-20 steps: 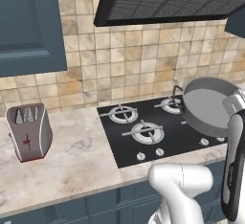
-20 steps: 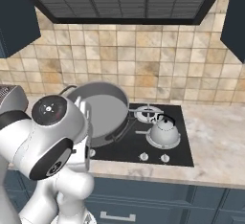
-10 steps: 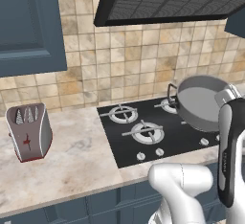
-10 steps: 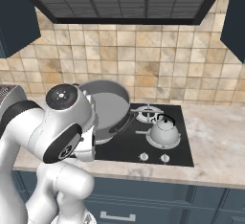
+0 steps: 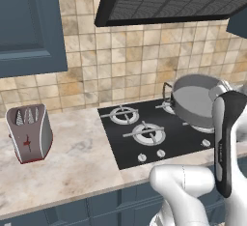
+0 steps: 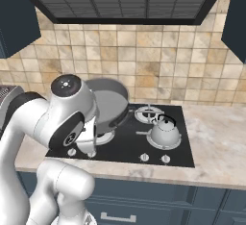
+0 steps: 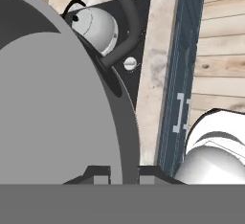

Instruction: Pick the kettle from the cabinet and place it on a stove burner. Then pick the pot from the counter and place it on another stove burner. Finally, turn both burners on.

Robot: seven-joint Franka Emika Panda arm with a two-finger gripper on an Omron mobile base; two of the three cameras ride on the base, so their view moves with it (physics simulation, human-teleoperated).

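Pot (image 5: 194, 103) in transit: gripper (image 7: 123, 173) clamped on its rim.
Kettle (image 6: 164, 131) sits at 12 o'clock; next, lower onto a free burner (image 5: 148, 133).

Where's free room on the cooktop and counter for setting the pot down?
Free: the two left burners, and bare counter between the toaster and the cooktop; also counter right of the cooktop in the right base view. Crowded: the kettle sits on the front right burner, and the pot, held by the gripper, hangs tilted over the cooktop.
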